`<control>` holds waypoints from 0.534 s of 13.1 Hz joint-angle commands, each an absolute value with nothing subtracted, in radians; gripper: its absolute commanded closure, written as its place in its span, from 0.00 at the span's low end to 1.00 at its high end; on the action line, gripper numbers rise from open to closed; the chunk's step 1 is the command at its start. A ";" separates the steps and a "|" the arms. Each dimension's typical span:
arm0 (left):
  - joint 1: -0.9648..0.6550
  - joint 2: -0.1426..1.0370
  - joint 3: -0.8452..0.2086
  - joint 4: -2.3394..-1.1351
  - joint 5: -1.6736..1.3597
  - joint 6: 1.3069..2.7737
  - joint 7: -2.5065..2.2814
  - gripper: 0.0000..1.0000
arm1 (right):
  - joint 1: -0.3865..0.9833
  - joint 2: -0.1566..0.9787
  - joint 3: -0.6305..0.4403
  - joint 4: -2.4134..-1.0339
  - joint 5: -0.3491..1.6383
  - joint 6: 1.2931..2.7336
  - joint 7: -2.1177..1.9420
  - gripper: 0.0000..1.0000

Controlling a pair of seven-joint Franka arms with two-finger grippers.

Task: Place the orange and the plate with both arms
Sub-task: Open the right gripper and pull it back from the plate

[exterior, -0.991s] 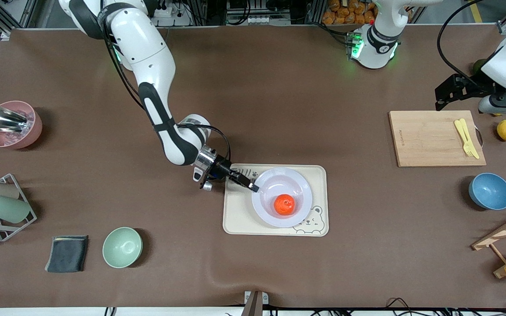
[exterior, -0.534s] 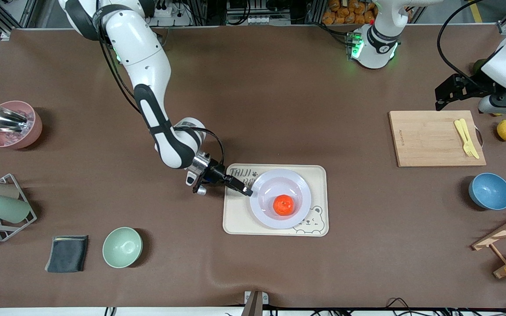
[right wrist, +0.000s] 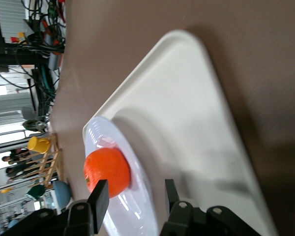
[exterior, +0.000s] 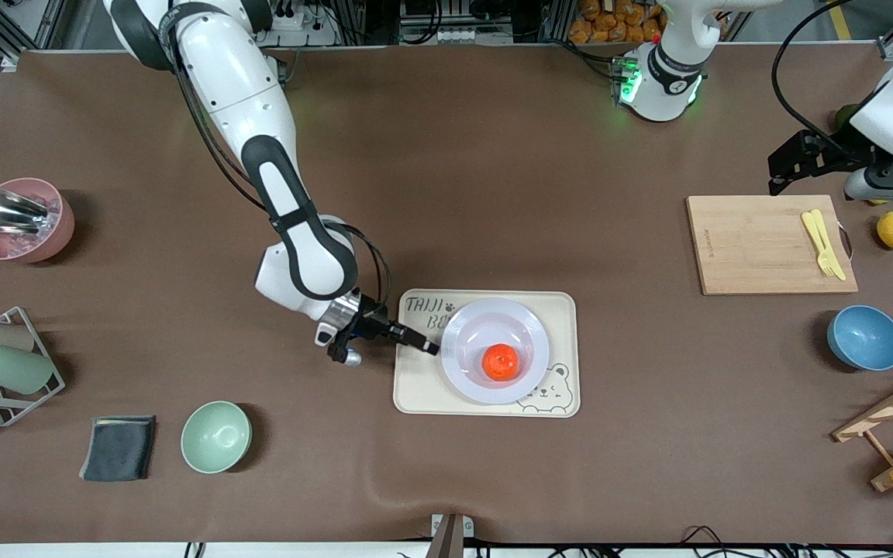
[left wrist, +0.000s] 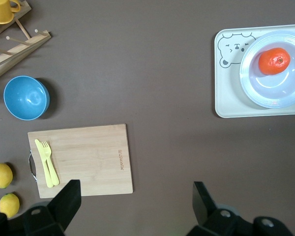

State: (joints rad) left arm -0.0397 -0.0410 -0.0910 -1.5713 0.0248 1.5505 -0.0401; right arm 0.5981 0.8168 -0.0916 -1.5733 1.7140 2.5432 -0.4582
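The right gripper (exterior: pixel 425 344), jaws apart, straddles the plate's (exterior: pixel 458 370) rim; the left gripper (left wrist: pixel 132 201) waits spread wide.

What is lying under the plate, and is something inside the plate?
The plate rests on a cream bear tray, covering part of its printed letters. The orange sits in the plate's shallow centre. Whatever lies directly beneath the plate is hidden.

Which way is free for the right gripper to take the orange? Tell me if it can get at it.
Probably yes. The right gripper is open at the plate's rim over the tray, and the orange sits uncovered in the plate's centre. The left gripper waits over the table by the cutting board.
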 commanded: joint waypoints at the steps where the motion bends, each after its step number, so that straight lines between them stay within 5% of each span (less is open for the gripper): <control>1: -0.035 -0.041 -0.092 -1.554 0.005 1.539 -0.025 0.00 | 0.560 0.789 -0.097 -1.575 1.512 2.528 -0.338 0.45; 7: -0.035 -0.043 -0.091 -1.554 0.002 1.537 -0.025 0.00 | 0.418 0.739 -0.104 -1.580 1.244 2.367 -0.265 0.45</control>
State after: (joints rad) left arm -0.0397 -0.0411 -0.0907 -1.5704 0.0248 1.5505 -0.0402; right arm 0.4814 0.7787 -0.1165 -1.5612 1.3179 2.4321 -0.2850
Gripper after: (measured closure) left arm 0.000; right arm 0.445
